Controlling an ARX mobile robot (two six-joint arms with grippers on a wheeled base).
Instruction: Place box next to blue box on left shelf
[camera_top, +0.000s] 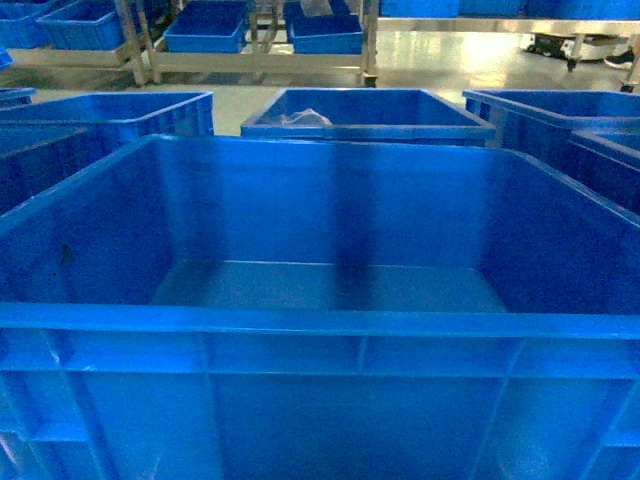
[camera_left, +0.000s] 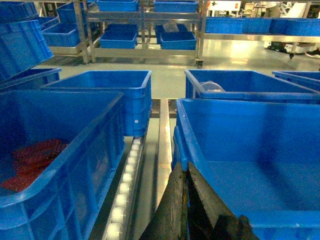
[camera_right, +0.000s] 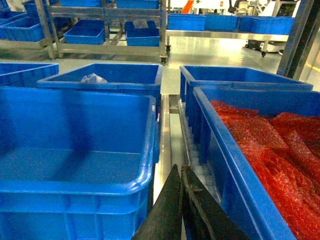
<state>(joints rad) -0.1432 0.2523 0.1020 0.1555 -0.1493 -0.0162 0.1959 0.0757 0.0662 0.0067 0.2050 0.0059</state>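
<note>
Filling nearly the whole head view, the box (camera_top: 320, 330) sits closest, a deep bright-blue crate with a thick rim and ribbed near wall, and its floor is bare. From the left wrist camera it lies at 3 o'clock, its left rim just beside the left gripper (camera_left: 186, 200), whose dark fingers press together with nothing seen between them, beside the rim. From the right wrist camera the same crate spreads toward 9 o'clock, and the right gripper (camera_right: 181, 200) rises at 6 o'clock in the gap beside its right wall, fingers likewise drawn together on nothing visible. At 3 o'clock of that view a neighbouring crate (camera_right: 250, 165) holds a heap of red bubble wrap (camera_right: 270, 145). Another crate at 9 o'clock of the left wrist view (camera_left: 55, 160) holds more red wrap (camera_left: 32, 162). Between the crates runs a roller track (camera_left: 125, 190). Beyond the box at 12 o'clock stands a further crate (camera_top: 368, 115) with a crumpled pale bag (camera_top: 303, 118) inside. Farther still, metal shelving (camera_top: 255, 62) carries shallower blue bins (camera_top: 207, 30), whose contents cannot be made out.
</note>
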